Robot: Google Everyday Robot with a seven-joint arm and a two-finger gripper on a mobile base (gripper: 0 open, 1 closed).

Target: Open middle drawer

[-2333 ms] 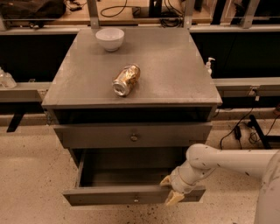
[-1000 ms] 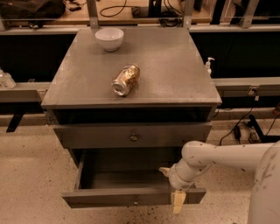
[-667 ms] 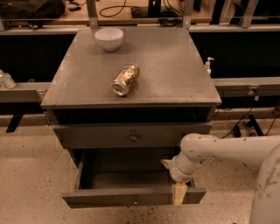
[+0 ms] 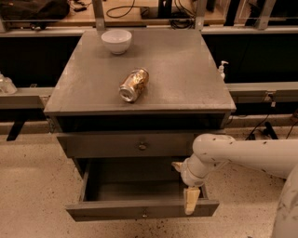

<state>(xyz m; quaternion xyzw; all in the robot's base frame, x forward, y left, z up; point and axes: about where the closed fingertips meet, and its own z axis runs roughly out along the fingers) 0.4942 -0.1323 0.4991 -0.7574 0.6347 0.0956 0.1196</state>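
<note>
Gripper (image 4: pixel 186 191) at middle drawer (image 4: pixel 139 212) front edge

Middle drawer (image 4: pixel 111 211) pulled out

The gripper (image 4: pixel 190 199) hangs at the right end of its front, on a white arm (image 4: pixel 242 155). The drawer above (image 4: pixel 102 145) is shut. A can (image 4: pixel 134 85) on its side and a white bowl (image 4: pixel 116 41) sit on the surface (image 4: pixel 186 69).

Setting: a robotics lab or workshop bay. Indicators: metal frame rails (image 4: pixel 28 98) flanking the grey cabinet (image 4: pixel 93 146), loose cables (image 4: pixel 125 10) on the rear bench, a speckled hard floor (image 4: pixel 28 186). The white arm's hand (image 4: pixel 186 190) hangs at the open drawer (image 4: pixel 116 211), front right.
</note>
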